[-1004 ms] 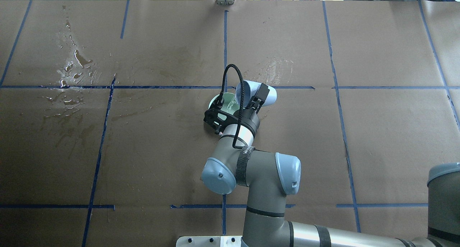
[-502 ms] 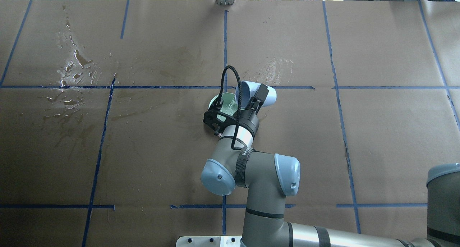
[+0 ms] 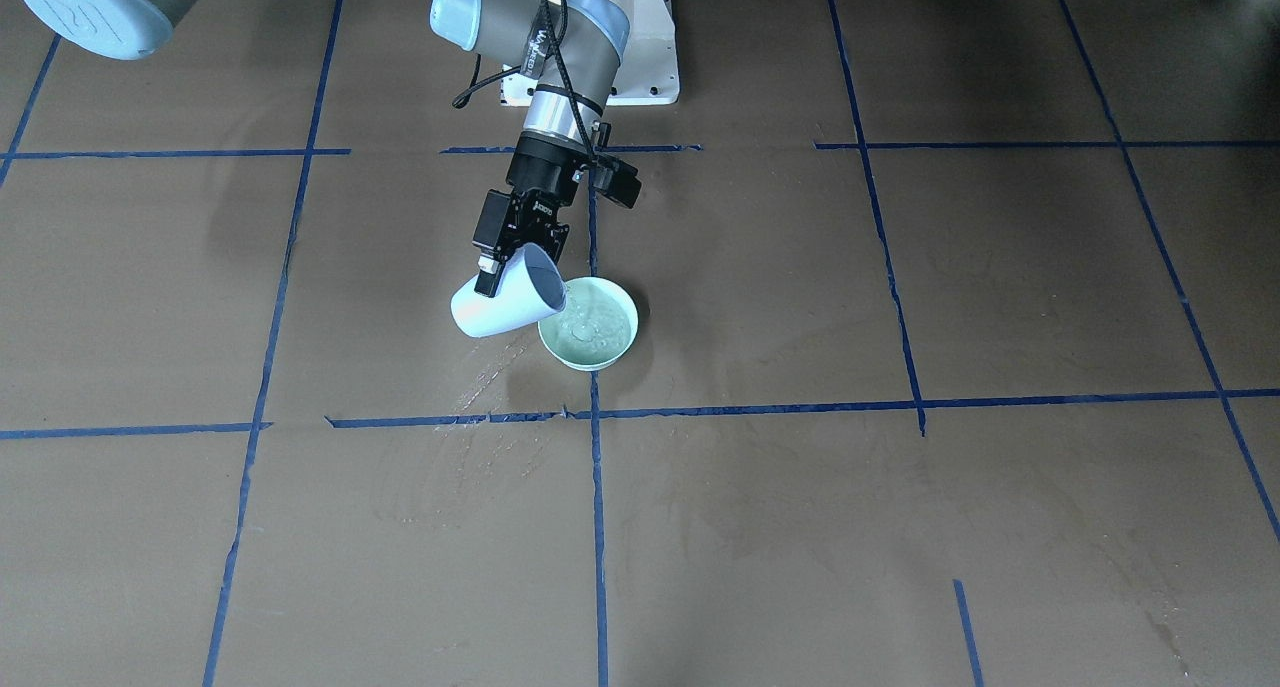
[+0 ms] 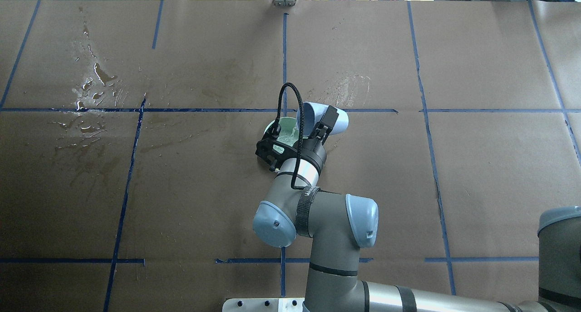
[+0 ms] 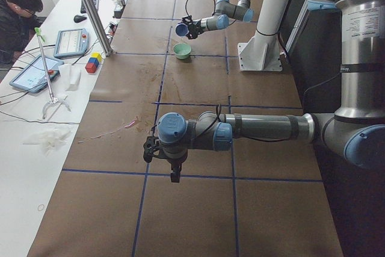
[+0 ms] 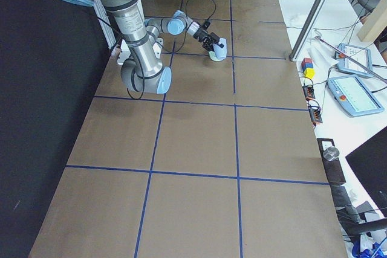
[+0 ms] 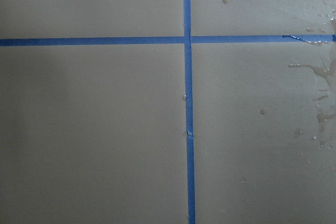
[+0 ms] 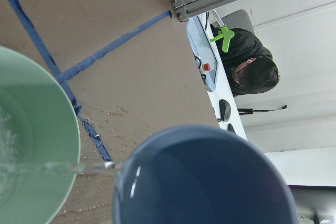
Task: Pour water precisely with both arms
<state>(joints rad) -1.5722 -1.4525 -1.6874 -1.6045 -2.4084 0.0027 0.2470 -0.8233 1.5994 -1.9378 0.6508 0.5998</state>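
Note:
My right gripper (image 3: 512, 265) is shut on a pale blue cup (image 3: 497, 310), held tilted on its side. The cup's mouth (image 4: 309, 118) leans over the rim of a green bowl (image 3: 590, 327) on the table's middle line. A thin stream of water (image 8: 63, 168) runs from the cup's lip into the bowl, where the water (image 3: 597, 319) ripples. The right wrist view shows the cup (image 8: 205, 182) beside the bowl (image 8: 31, 145). My left gripper (image 5: 173, 171) hangs low over bare table far from the bowl; I cannot tell whether it is open or shut.
Wet patches lie on the brown paper at the far left (image 4: 93, 85) and just behind the cup (image 4: 347, 89). Blue tape lines grid the table. A person (image 5: 15, 13) sits at a white side table with tablets, coloured blocks (image 5: 92, 63) and a metal post (image 5: 90, 7).
The right arm has edged slightly left, with the cup still tilted over the bowl. Water keeps running.

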